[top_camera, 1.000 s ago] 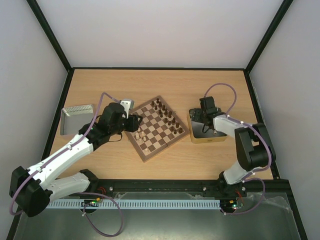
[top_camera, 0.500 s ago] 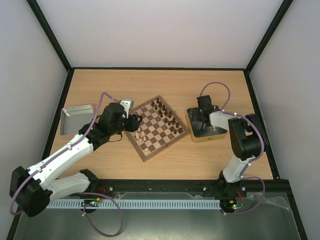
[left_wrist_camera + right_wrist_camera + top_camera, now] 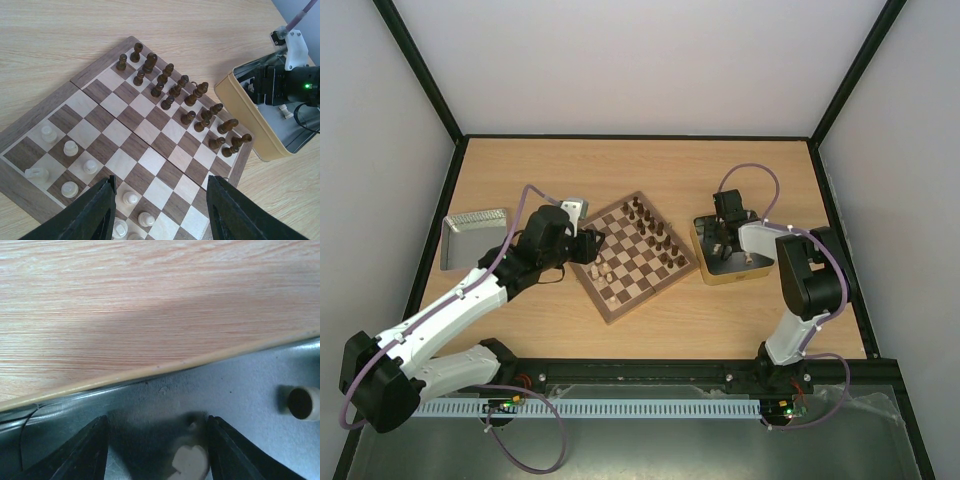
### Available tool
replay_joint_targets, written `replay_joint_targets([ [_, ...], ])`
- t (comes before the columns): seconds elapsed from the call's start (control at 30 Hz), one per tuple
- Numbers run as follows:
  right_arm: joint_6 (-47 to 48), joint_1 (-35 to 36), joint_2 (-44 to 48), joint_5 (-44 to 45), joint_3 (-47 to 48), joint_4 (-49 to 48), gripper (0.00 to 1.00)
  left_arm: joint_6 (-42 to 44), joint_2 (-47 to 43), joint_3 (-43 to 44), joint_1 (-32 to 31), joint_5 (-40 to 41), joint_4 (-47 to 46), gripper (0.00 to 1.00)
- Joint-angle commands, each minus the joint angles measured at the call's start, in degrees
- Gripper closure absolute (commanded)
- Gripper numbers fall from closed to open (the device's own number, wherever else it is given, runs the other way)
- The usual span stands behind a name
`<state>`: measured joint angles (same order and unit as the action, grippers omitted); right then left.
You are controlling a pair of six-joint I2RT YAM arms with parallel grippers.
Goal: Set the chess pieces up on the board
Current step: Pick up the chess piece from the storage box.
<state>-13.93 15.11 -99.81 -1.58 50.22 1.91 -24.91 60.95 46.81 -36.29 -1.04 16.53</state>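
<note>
in the tin (image 3: 240, 385), right gripper (image 3: 157, 421) spread around cream piece (image 3: 189, 460), left gripper (image 3: 160, 181) spread over board (image 3: 150, 160)

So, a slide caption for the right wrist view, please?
Right gripper in the tin, a cream chess piece between its open jaws.
</note>
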Motion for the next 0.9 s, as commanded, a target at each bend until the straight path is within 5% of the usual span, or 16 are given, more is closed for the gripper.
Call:
replay_joint_targets([
  [0.0,-4.8,0.1,1.0,0.4,1.5,3.9,0.48,0.4,-0.4,-0.6,0.3,0.7,-1.0,0.48],
  [0.3,-16.2,1.7,2.8,8.3,1.1,13.4,0.46,0.2,0.1,-0.2,0.3,0.6,-1.2,0.48],
  [0.47,-19.1,1.7,3.3,8.4,0.1,17.0,0.58,0.1,0.0,-0.1,0.3,0.6,-1.2,0.48],
  [0.7,-20.6,1.7,6.0,10.2,-2.3,16.3,0.86,-0.2,0.2,0.0,0.3,0.4,-1.4,0.48],
  [0.87,-22.1,1.7,11.1,11.2,-4.5,12.3,0.89,-1.0,0.0,-0.2,0.3,-0.8,-2.2,0.46],
])
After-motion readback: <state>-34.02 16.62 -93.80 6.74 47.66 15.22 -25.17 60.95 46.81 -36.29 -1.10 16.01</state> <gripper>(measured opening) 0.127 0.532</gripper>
